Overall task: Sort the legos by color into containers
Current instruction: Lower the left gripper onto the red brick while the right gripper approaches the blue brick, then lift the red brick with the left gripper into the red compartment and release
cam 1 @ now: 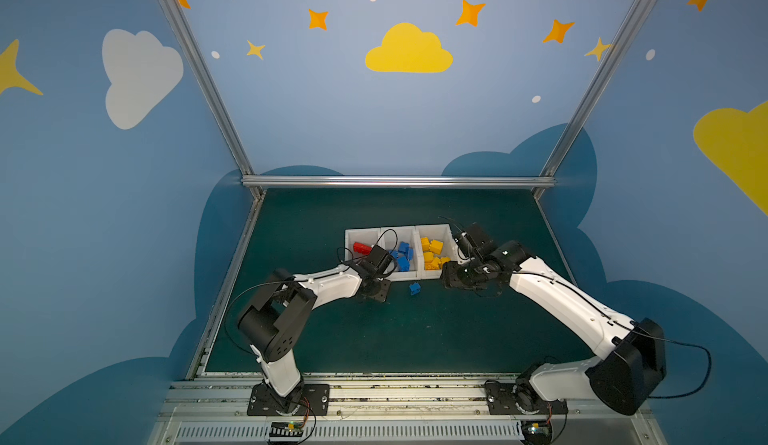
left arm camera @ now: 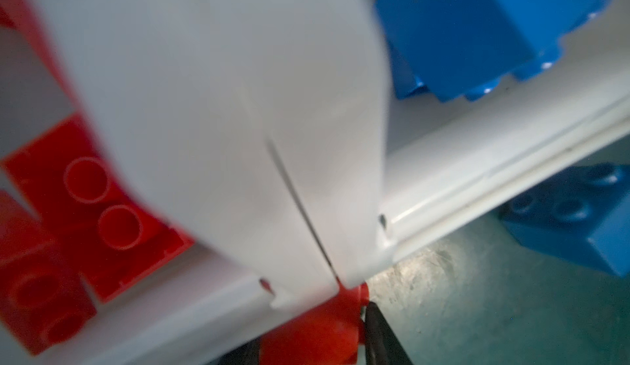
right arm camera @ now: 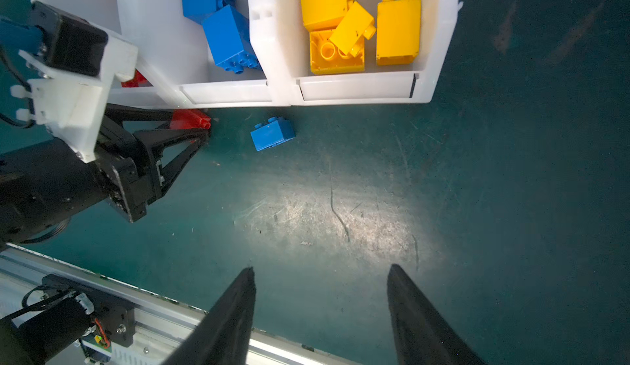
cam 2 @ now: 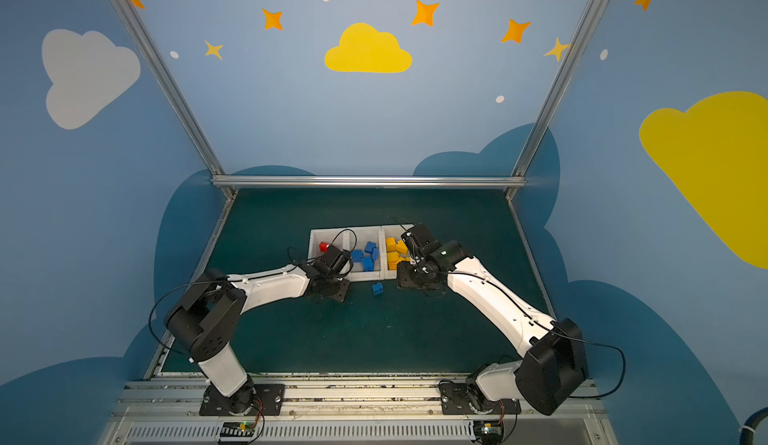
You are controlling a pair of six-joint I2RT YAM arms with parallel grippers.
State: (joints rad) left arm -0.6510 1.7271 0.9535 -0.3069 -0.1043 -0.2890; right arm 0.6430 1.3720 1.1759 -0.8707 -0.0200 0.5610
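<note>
The left hand point(right arm camera: 207, 127) is nearly closed on a small red plastic brick point(right arm camera: 189, 119), with one black finger on each side of it. This brick sits just beside the front wall of a row of three white plastic bins point(right arm camera: 354, 90). Its long axis runs along this wall, and its round studs point out past the fingertips.

A little beyond those fingertips, a loose blue plastic brick point(right arm camera: 272, 133) rests on the dark green desk point(right arm camera: 341, 193). It is near the wall but apart from it. Its long axis is slightly slanted to the wall, and its two visible studs seem turned toward the bins.

The right hand point(right arm camera: 321, 268) is open. Its two pointed black fingers stand well apart with nothing between them, and the blue brick lies ahead of them. The desk surface there is matte and scratched, with a paler patch.

In the bins lie smooth, glossy blocks:
- **Beyond the left hand:** red bricks point(left arm camera: 92, 210), seen close in the left wrist view.
- **Middle bin:** blue bricks point(right arm camera: 228, 36).
- **Ahead of the right hand:** yellow bricks point(right arm camera: 397, 29), one of them showing its hollow underside.
</note>
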